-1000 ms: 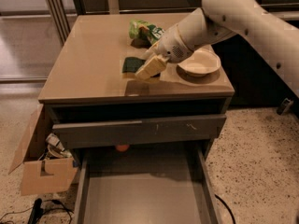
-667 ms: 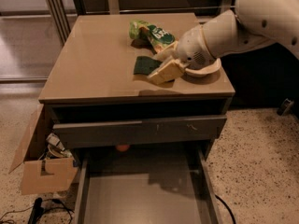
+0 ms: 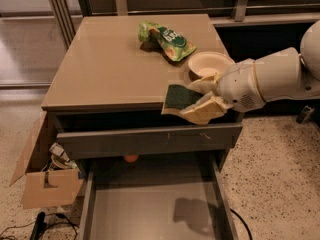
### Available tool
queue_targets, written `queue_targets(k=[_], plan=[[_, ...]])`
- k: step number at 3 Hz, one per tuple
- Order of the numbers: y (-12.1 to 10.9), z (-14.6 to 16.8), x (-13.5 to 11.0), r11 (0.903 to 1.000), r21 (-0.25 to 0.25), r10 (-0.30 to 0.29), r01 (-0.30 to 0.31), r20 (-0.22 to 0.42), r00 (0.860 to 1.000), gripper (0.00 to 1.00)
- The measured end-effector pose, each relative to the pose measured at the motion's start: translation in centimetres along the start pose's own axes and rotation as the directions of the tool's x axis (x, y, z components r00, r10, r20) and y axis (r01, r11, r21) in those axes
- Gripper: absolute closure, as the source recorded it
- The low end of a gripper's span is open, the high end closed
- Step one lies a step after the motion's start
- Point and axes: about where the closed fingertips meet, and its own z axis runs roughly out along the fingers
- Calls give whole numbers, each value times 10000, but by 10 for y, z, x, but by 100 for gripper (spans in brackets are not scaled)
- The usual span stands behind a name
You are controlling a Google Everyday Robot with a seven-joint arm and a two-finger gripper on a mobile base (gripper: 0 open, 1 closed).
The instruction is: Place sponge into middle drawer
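By the front edge of the top (image 3: 110,69), clamps gripper (image 3: 200,100) tight on sponge (image 3: 178,96), green side up; hovers above open drawer (image 3: 140,214); sits beside bowl (image 3: 209,64).

floor (image 3: 280,184): speckled terrazzo | cabinet (image 3: 115,64): tan top | cardboard box (image 3: 47,186): left

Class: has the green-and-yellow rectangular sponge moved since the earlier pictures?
Yes. In the gripper, the sponge moved away from the green snack bag, forward to the front edge of the brown tabletop.
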Motion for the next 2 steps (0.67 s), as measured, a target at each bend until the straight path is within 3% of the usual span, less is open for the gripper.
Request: queue_targets(k=[1,2], plan=[[0,0,0,10000,0,1,-1,0,10000,100],[5,34,18,9980,-293,556,-560,-138,9984,100]])
